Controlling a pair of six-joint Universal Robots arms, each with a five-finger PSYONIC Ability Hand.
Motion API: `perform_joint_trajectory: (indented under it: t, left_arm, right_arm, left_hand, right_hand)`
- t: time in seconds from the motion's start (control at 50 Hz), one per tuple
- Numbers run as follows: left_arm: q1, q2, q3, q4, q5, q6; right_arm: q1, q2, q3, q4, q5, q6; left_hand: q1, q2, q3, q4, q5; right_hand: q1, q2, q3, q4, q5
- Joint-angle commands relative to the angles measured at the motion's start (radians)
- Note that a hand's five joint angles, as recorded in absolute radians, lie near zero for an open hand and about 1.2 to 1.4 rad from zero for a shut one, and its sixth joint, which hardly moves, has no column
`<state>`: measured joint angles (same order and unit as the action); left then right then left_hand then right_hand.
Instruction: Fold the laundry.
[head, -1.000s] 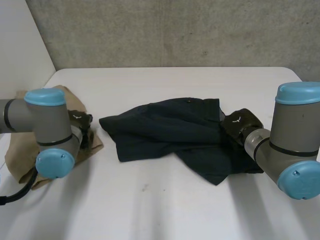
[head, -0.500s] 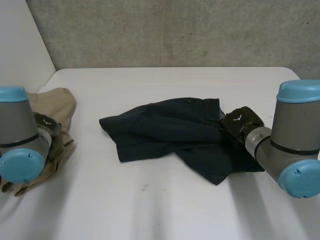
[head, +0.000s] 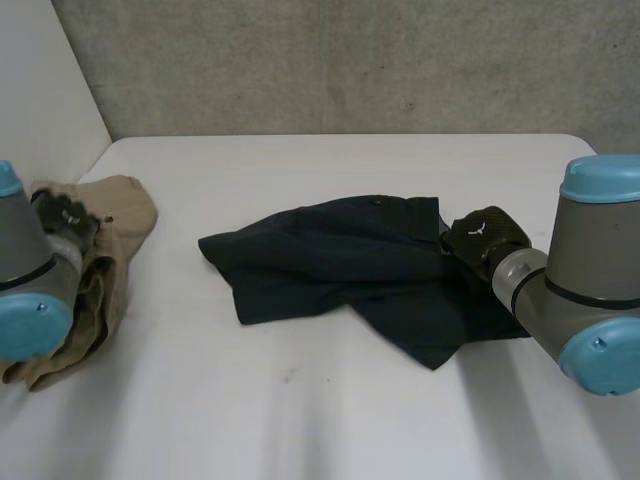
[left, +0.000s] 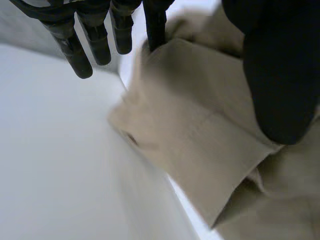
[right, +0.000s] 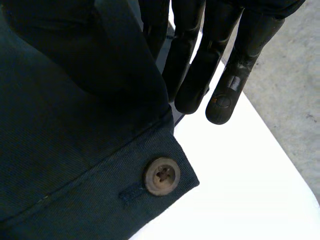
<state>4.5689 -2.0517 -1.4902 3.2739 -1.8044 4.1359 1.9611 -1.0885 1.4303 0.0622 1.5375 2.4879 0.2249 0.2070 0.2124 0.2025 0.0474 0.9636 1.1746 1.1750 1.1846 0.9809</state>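
At the table's (head: 330, 400) left edge, the left hand (left: 280, 80) pinches a bunched tan cloth (head: 115, 215) between thumb and fingers. A dark cloth (head: 340, 265) lies crumpled across the table's middle. Toward the table's right side, the right hand (right: 192, 60) holds its corner between thumb and straight fingers, beside a brown button (right: 161, 176).

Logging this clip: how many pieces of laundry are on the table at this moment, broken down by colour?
dark navy garment: 1
beige garment: 1
Total: 2
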Motion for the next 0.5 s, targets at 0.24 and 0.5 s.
perform_joint_trajectory:
  t: [0.24, 0.5]
  left_arm:
    - [-0.373, -0.034, 0.172, 0.004, 0.094, -0.44]
    - [-0.441, -0.352, 0.498, -0.223, 0.097, -0.557]
  right_arm:
    - [-0.005, -0.166, 0.073, 0.016, -0.036, -0.003]
    - [-0.094, -0.33, 0.14, 0.079, -0.126, -0.003]
  left_hand:
    - [-0.038, -0.02, -0.025, -0.015, -0.035]
    - [0.018, 0.036, 0.03, 0.04, 0.021]
  right_hand:
    - [0.433, 0.222, 0.221, 0.212, 0.241]
    - [0.433, 0.222, 0.221, 0.212, 0.241]
